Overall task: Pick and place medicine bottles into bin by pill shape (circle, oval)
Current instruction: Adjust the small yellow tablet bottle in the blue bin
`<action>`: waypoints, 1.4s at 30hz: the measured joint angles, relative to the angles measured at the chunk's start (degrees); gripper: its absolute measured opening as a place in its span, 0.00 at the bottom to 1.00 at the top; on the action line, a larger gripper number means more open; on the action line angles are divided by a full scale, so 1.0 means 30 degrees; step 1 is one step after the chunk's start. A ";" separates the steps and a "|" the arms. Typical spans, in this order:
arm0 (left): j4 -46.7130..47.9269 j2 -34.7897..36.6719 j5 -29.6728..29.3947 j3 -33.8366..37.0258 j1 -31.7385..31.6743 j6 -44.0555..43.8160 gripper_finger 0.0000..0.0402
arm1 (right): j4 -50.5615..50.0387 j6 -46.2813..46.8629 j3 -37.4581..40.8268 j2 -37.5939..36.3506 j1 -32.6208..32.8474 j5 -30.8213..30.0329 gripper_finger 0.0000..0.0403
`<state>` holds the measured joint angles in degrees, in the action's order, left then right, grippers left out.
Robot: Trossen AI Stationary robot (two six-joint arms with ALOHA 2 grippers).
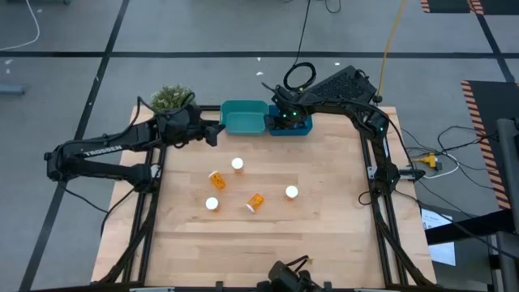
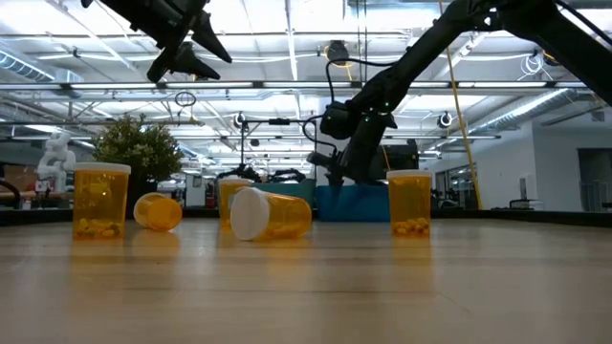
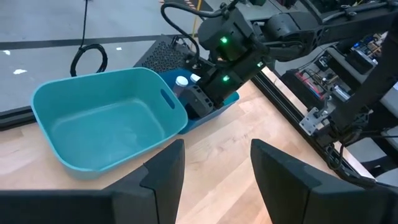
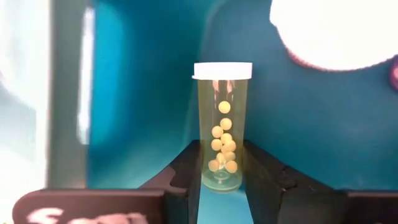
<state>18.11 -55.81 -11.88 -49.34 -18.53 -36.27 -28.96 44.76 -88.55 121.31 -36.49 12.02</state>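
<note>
Bottle [image 4: 222, 127] of round pills, clamped in right gripper [image 4: 222, 171], hangs inside blue bin [image 4: 155, 93].

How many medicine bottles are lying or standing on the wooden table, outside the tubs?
5: three upright bottles and two lying on their sides, all mid-table. More sit in the blue tub, partly hidden.

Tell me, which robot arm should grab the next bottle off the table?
Probably the left. The left gripper is open and empty beside the teal bin. The right gripper is busy, shut on a slim bottle of round pills down in the blue bin. The nearest upright bottle stands closer to the left.
</note>
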 joint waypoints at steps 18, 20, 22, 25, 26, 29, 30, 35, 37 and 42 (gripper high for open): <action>-0.0151 0.0000 -0.0058 0.0000 -0.0084 0.0495 0.46 | -0.0556 -0.1258 0.0000 -0.2041 -0.0140 0.0044 0.21; -0.0160 0.0000 -0.0058 0.0000 -0.0084 0.0487 0.46 | -0.0544 -0.1333 0.0000 -0.2397 -0.0218 0.0081 0.21; -0.0160 0.0000 -0.0058 0.0000 -0.0084 0.0480 0.46 | -0.0572 -0.1533 0.0000 -0.2729 -0.0277 0.0069 0.21; -0.0255 0.0000 -0.0058 0.0000 -0.0084 0.0307 0.46 | -0.1099 -0.1831 0.0000 -0.3436 -0.0402 0.0068 0.21; -0.0350 0.0000 -0.0058 0.0000 -0.0084 0.0138 0.46 | -0.1262 -0.2028 0.0000 -0.3655 -0.0455 0.0076 0.21; -0.0743 0.0000 -0.0056 -0.0001 -0.0084 -0.0250 0.46 | -0.1637 -0.2898 0.0000 -0.4358 -0.0523 0.0118 0.21; -0.0787 0.0000 -0.0051 -0.0007 -0.0084 -0.0479 0.46 | -0.1614 -0.3239 0.0000 -0.4666 -0.0554 0.0370 0.21; -0.1713 0.0000 0.0394 -0.0007 -0.0084 -0.0611 0.46 | -0.1447 -0.5360 -0.0015 -0.6163 -0.0599 0.2427 0.21; -0.2511 -0.0021 0.0670 -0.0007 -0.0084 -0.0228 0.46 | -0.1230 -0.6344 -0.0015 -0.6720 -0.0541 0.3484 0.21; -0.4361 -0.0439 0.1110 -0.0007 -0.0084 0.0129 0.47 | -0.0290 -0.8674 -0.0015 -0.7949 -0.0103 0.5672 0.21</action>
<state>5.03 -57.13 -8.55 -49.36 -18.79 -35.88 -29.83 18.73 -88.60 97.47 -36.80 29.04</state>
